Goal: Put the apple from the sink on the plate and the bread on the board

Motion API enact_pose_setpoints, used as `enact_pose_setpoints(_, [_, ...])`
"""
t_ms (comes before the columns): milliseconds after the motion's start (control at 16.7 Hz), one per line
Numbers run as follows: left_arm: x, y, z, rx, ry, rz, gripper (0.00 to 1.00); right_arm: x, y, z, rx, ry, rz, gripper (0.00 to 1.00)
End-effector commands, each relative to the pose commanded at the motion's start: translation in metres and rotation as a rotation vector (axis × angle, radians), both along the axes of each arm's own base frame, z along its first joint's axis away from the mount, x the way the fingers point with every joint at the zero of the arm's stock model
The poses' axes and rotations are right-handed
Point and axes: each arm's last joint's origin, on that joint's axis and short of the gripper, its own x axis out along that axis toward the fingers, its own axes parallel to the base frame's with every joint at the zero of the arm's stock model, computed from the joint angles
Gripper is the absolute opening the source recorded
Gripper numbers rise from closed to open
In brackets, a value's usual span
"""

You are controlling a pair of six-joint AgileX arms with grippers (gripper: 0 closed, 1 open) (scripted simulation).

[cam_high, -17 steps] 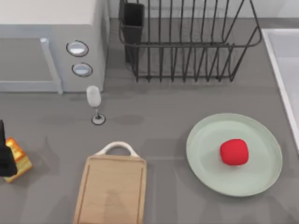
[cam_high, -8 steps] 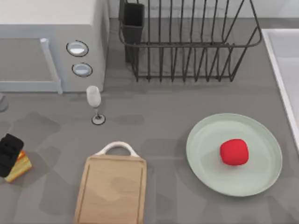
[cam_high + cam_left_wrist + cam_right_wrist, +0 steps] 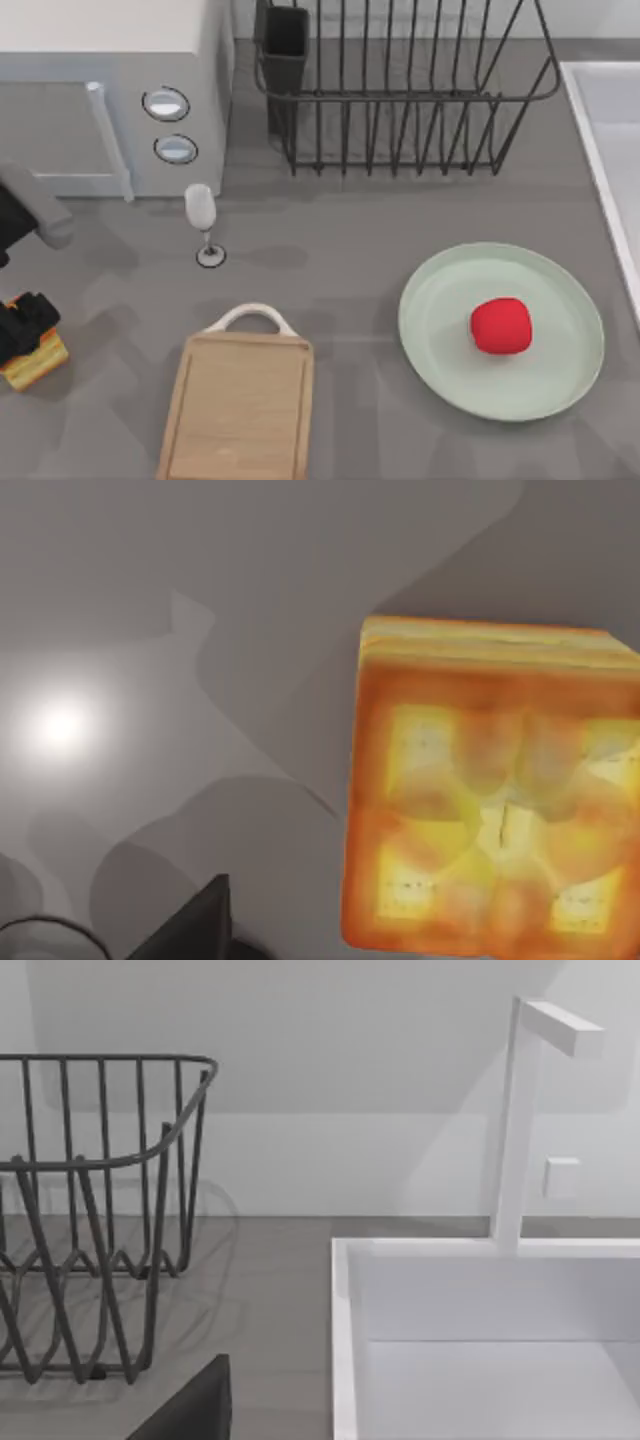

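board: nearest edge of the table, left of centre; light wood, white arched handle pointing away toward the microwave; nothing on it.
bread: far left side, well apart from the board, on the grey table; golden toast slice, partly covered by the gripper above it. In the left wrist view the browned top face of the bread sits close under the camera.
left gripper: black, over the bread at the table's left edge, overlapping its upper part; cannot tell if the fingers are open or shut, or whether they touch the bread.
left arm link: grey, slanting in from the left edge, in front of the microwave.
plate: right side, pale mint green, round, flat on the table, well apart from the board.
apple: red, on the plate, near its middle.
wine glass: upright, between the board's handle and the microwave.
microwave: back left, two round knobs on its front panel.
dish rack: black wire, back centre, dark cutlery holder at its left corner; also in the right wrist view.
sink: white basin at the right edge, beside the rack; right wrist view shows its rim and a white faucet.
right gripper: state cannot be told.
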Motion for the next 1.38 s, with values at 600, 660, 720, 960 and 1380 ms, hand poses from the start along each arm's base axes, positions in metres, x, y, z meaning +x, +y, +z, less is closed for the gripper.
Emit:
enact_pose_setpoints(600, [0.013, 0.000, -0.013, 0.003, 0.089, -0.050, 1.00, 0.000, 0.000, 0.000, 0.000, 0.000, 0.000, 1.00])
enact_pose_setpoints(660, [0.014, 0.000, -0.018, 0.003, 0.089, -0.050, 1.00, 0.000, 0.000, 0.000, 0.000, 0.000, 0.000, 1.00])
enact_pose_setpoints(720, [0.015, 0.000, -0.024, 0.003, 0.089, -0.050, 1.00, 0.000, 0.000, 0.000, 0.000, 0.000, 0.000, 1.00])
enact_pose_setpoints(960, [0.016, 0.000, -0.056, 0.003, 0.089, -0.050, 1.00, 0.000, 0.000, 0.000, 0.000, 0.000, 0.000, 1.00])
enact_pose_setpoints(1380, [0.014, 0.000, -0.079, 0.003, 0.089, -0.051, 1.00, 0.000, 0.000, 0.000, 0.000, 0.000, 0.000, 1.00])
